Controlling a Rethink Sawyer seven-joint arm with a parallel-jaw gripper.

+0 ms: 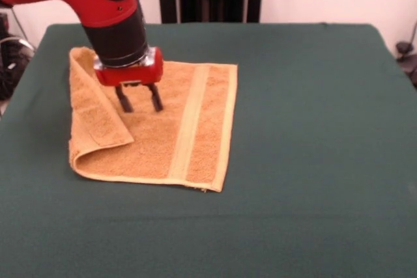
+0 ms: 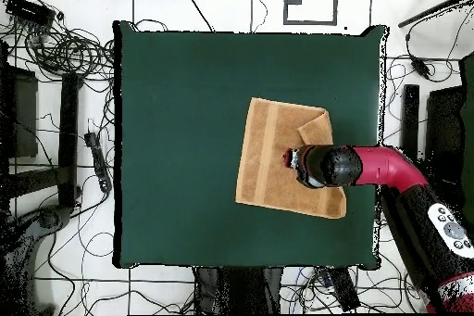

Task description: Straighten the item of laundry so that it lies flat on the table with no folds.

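The orange-tan terry towel (image 1: 163,135) lies on the dark green table (image 1: 306,128), left of centre in the front view. Its left edge is folded over onto itself as a flap (image 1: 94,112). A paler woven band (image 1: 189,125) runs down its right part. My gripper (image 1: 139,100) is open, fingers pointing down, tips on or just above the towel right beside the flap's edge, holding nothing. In the overhead view the towel (image 2: 273,155) lies right of centre, with the folded part (image 2: 319,129) at its upper right, and the gripper (image 2: 289,158) hangs over it.
The red and black arm (image 2: 389,169) reaches in over the table's right edge in the overhead view. Cables (image 2: 56,44) and stands lie on the floor around the table. The table's edges are well away from the towel on most sides.
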